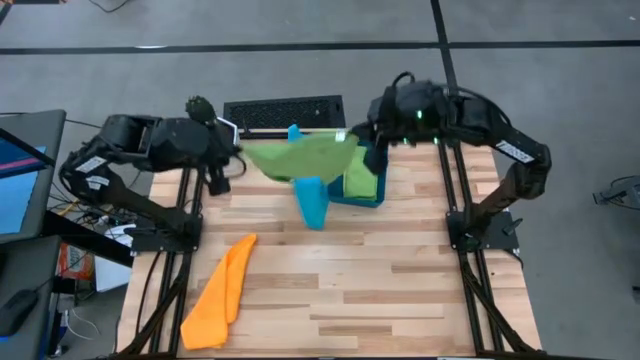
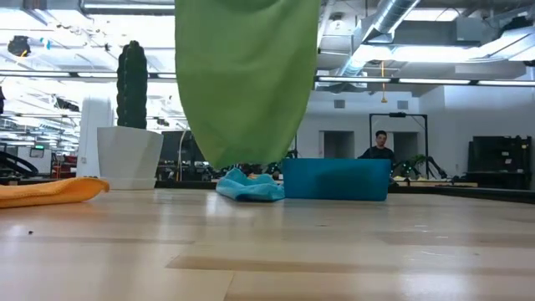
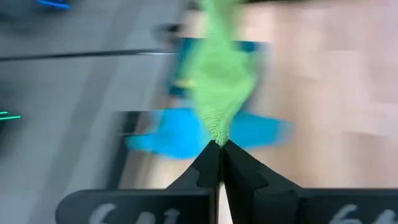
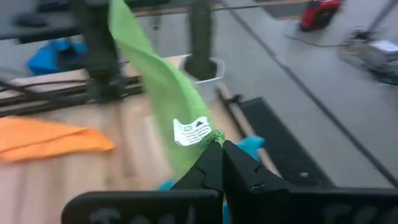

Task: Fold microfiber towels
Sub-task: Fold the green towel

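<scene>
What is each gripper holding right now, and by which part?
Both hold the green towel: left gripper pinches one corner, right gripper the corner with the white label.

Bare table (image 1: 380, 290) beside orange towel (image 1: 220, 295)

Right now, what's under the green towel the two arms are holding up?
Under the raised green towel lies a light blue towel on the wooden table, with part of the blue bin beneath its right end. The bin's covered part and contents there are hidden.
</scene>
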You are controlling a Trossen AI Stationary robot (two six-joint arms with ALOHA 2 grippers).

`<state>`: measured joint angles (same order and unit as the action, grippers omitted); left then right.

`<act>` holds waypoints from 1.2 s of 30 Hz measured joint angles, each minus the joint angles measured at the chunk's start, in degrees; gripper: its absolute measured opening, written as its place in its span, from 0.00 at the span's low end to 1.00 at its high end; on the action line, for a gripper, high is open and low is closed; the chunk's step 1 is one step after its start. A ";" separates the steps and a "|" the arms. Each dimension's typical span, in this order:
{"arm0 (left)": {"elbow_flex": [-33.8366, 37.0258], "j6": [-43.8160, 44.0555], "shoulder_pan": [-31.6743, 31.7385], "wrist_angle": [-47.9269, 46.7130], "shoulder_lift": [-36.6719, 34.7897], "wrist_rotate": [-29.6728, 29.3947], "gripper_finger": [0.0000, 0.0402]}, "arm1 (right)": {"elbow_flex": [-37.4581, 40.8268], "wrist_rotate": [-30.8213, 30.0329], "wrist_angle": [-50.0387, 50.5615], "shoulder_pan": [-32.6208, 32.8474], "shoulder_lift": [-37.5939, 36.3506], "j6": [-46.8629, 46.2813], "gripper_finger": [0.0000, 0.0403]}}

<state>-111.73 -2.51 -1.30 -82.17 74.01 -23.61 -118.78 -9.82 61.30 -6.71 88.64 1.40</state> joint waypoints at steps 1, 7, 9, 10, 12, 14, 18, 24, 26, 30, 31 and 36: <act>0.02 1.14 -0.06 -0.40 0.10 5.55 0.00 | 0.02 0.07 0.05 2.07 0.00 -0.52 0.05; 0.05 3.20 -3.55 0.60 0.14 29.34 0.00 | 0.02 -3.44 -0.58 13.35 0.00 -0.78 0.05; 0.05 0.09 -4.50 2.10 -0.08 28.42 0.00 | 0.02 -8.71 0.04 15.34 0.00 0.09 0.05; 0.05 -1.44 -4.70 2.37 -0.39 25.40 0.00 | 0.02 -12.17 0.47 15.72 0.00 0.53 0.06; 0.02 -3.88 -4.28 1.52 -0.98 14.84 0.00 | 0.02 -19.76 1.71 15.36 0.00 0.82 0.05; 0.11 -7.16 -2.48 -0.75 -1.07 -0.29 0.00 | 0.02 -26.34 3.10 13.67 0.02 0.68 0.05; 0.54 -15.38 5.03 0.49 0.48 -19.22 0.00 | 0.08 -32.17 4.55 8.36 0.76 0.60 0.04; 0.60 -24.76 17.16 9.01 3.13 -17.00 0.00 | 0.11 -34.46 -2.00 1.91 1.46 4.49 0.05; 0.60 -23.56 18.49 9.83 3.54 -13.87 0.00 | 0.02 -32.69 -3.30 1.85 1.25 4.85 0.05; 0.60 -19.30 18.03 4.82 3.70 -0.16 0.00 | 0.02 -27.44 1.86 4.93 1.26 0.30 0.04; 0.60 -17.19 17.46 2.65 3.70 5.64 0.00 | 0.02 -25.65 4.36 6.14 1.28 -2.11 0.05; 2.30 -6.72 11.00 -8.11 4.01 34.35 0.00 | 0.11 -19.21 15.99 16.11 3.16 -15.10 0.05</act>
<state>-109.43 -9.24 9.71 -90.28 78.02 10.74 -118.68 -29.03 77.28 9.40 91.80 -13.70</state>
